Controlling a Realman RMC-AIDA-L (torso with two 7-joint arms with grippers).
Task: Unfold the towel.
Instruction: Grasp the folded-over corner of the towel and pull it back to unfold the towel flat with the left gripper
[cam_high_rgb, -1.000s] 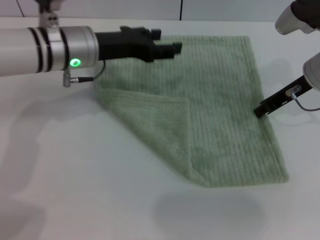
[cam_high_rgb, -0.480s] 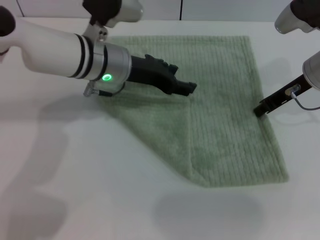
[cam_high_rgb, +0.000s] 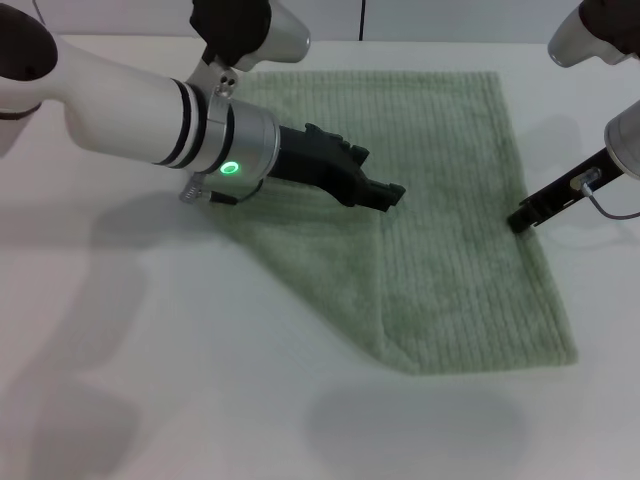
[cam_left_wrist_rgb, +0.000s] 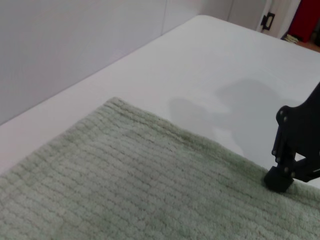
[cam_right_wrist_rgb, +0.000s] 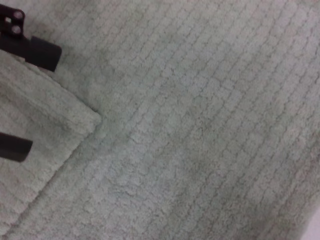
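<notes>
Risk: our left gripper (cam_high_rgb: 385, 193), fingers apart over the pale sage-green ribbed terry towel's (cam_high_rgb: 450, 180) folded corner (right gripper (cam_high_rgb: 520, 220) pins its edge, fingers unclear), could pinch both layers.

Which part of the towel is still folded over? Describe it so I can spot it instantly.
On the white table lies the sage-green towel. Its near-left corner is doubled over as a triangular flap, its tip under the left gripper. Unlike the flat remainder, it shows a raised diagonal fold line.

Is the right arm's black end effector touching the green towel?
Touching. In the left wrist view, the right end effector presses its tip into the towel at the edge, with no gap.
</notes>
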